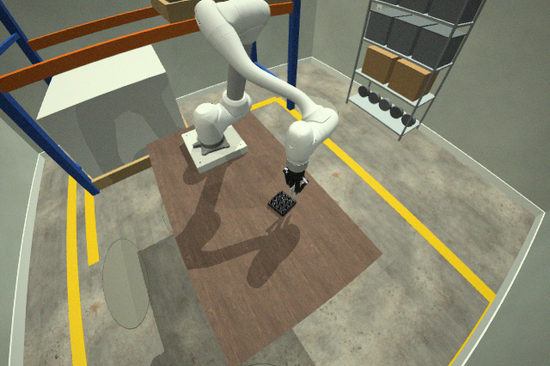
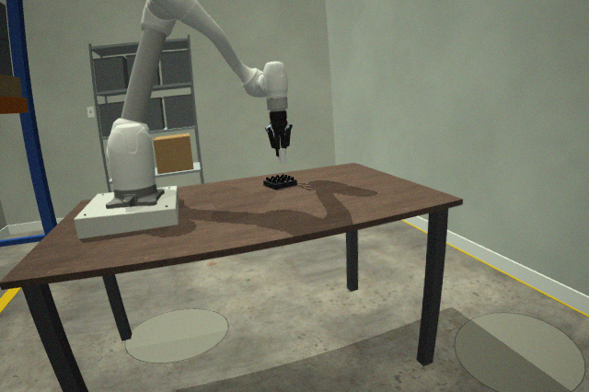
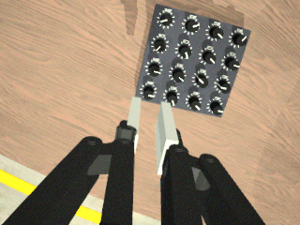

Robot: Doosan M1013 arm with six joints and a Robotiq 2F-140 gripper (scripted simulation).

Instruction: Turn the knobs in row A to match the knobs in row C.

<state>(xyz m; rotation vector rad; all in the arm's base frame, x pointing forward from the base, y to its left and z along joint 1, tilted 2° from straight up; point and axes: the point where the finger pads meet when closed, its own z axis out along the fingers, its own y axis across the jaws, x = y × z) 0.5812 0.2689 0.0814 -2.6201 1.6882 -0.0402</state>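
Observation:
The black knob box (image 1: 282, 201) (image 2: 279, 183) (image 3: 194, 63) stands on its feet on the brown wooden table (image 1: 266, 308) (image 2: 380, 197) (image 3: 63, 56). It carries a four-by-four grid of black knobs with white lines; the lines and names are too small to read. My gripper (image 1: 294, 193) (image 2: 282, 156) (image 3: 148, 113) hangs well above the table, over the box's edge. In the wrist view its tips lie over the lower left corner of the box. Its fingers stand close together with a narrow gap and nothing between them.
The arm's white base plate (image 1: 213, 149) (image 2: 125, 216) sits at the table's far end. A metal shelf with boxes (image 1: 417, 42) (image 2: 143, 93) stands by the wall. Yellow floor lines (image 1: 400, 210) (image 3: 88, 213) run beside the table's edge.

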